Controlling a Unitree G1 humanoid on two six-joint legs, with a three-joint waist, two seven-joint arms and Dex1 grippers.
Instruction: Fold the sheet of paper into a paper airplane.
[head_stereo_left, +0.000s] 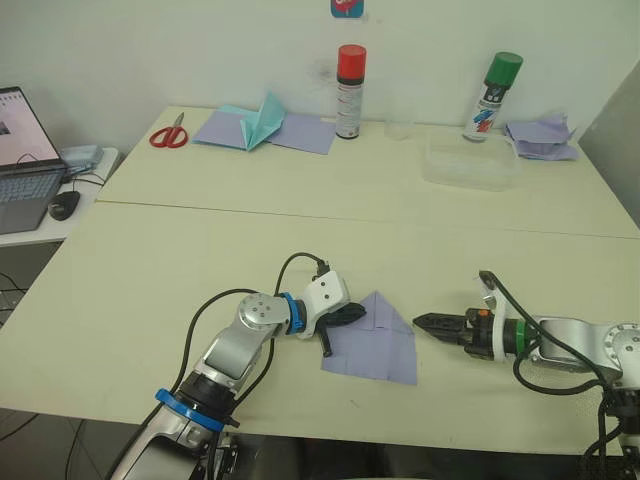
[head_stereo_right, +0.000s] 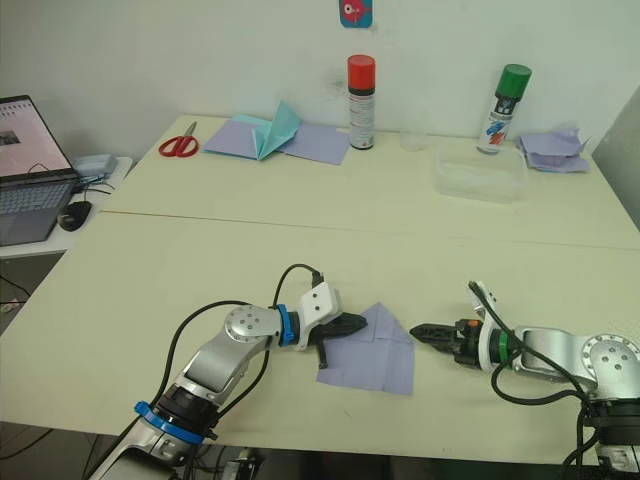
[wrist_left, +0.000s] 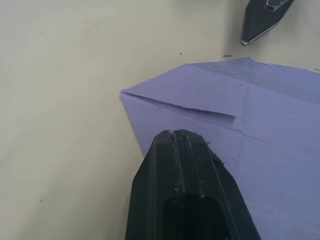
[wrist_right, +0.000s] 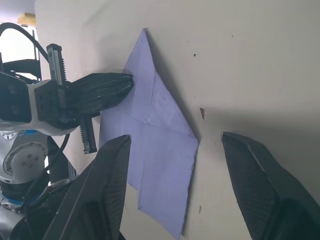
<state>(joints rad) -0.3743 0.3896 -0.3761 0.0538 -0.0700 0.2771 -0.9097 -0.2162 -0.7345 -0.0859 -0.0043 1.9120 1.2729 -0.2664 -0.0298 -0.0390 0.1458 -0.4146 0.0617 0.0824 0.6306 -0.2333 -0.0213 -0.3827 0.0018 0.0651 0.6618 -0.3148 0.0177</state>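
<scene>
The sheet of paper, pale lavender, lies flat near the table's front edge. Its two far corners are folded in, so it ends in a point aimed away from me. My left gripper is shut, its black tip resting on the paper's left folded edge. In the left wrist view the joined fingertips sit on top of the paper. My right gripper hovers just right of the sheet, not touching it. In its own wrist view the right gripper stands open, facing the paper.
At the back of the table are red scissors, a teal pointed paper shape on lavender sheets, a red-capped can, a green-capped can, a clear plastic box and crumpled lavender paper. A laptop sits far left.
</scene>
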